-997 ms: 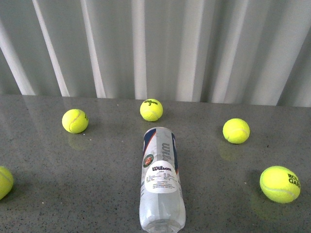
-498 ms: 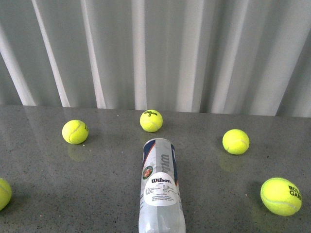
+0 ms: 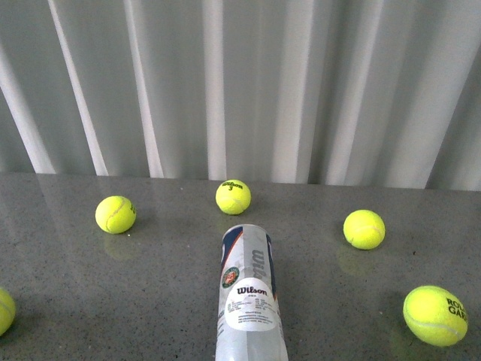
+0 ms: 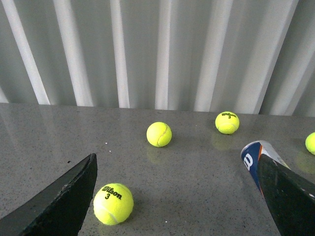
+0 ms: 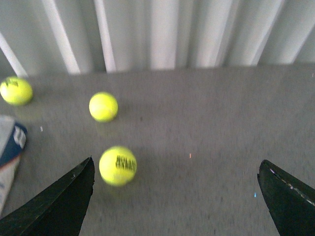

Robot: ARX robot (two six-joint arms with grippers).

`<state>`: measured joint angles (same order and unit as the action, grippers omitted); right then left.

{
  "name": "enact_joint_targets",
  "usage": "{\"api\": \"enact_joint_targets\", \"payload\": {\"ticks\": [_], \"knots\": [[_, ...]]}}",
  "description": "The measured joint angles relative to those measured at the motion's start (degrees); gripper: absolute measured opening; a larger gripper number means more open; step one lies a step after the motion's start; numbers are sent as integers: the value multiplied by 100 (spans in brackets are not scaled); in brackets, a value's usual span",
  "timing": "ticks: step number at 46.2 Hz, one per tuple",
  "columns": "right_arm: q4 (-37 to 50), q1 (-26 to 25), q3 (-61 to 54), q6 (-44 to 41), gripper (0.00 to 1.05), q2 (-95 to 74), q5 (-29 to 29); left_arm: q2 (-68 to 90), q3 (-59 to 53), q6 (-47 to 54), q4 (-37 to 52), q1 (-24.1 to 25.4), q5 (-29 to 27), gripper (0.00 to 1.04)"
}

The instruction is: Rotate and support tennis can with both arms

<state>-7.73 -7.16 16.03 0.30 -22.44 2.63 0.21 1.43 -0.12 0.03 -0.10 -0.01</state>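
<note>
Lying on its side, tabletop [image 3: 113,301] centre: tennis can [image 3: 250,301], ball [image 3: 233,196] at its 12 o'clock. Left end effector [image 4: 176,162], right end effector [image 5: 176,161]: both released, empty. Risk: uneven contact rolls can away.

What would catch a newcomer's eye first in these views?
The tennis can lies on its side in the middle of the grey table, pointing away from the robot. Yellow tennis balls sit scattered around it, none touching it. The left claw and right claw hang open, holding nothing.

Glossy plastic tennis can [image 3: 250,297], polished speckled table [image 3: 113,301]
</note>
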Motion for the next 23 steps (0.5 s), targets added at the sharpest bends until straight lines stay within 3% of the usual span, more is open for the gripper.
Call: {"api": "enact_joint_targets", "payload": {"ticks": [4, 9, 15, 23], "knots": [[1071, -831, 977, 55, 98, -1484, -433, 0, 0, 0, 0, 0, 0, 98], [1351, -1045, 1958, 262, 98, -2999, -588, -2, 0, 0, 0, 0, -4, 98], [859, -824, 3217, 531, 98, -4861, -774, -2, 0, 0, 0, 0, 0, 98], [-157, -26, 4684, 942, 98, -6548, -1237, -2, 0, 0, 0, 0, -2, 98]]}}
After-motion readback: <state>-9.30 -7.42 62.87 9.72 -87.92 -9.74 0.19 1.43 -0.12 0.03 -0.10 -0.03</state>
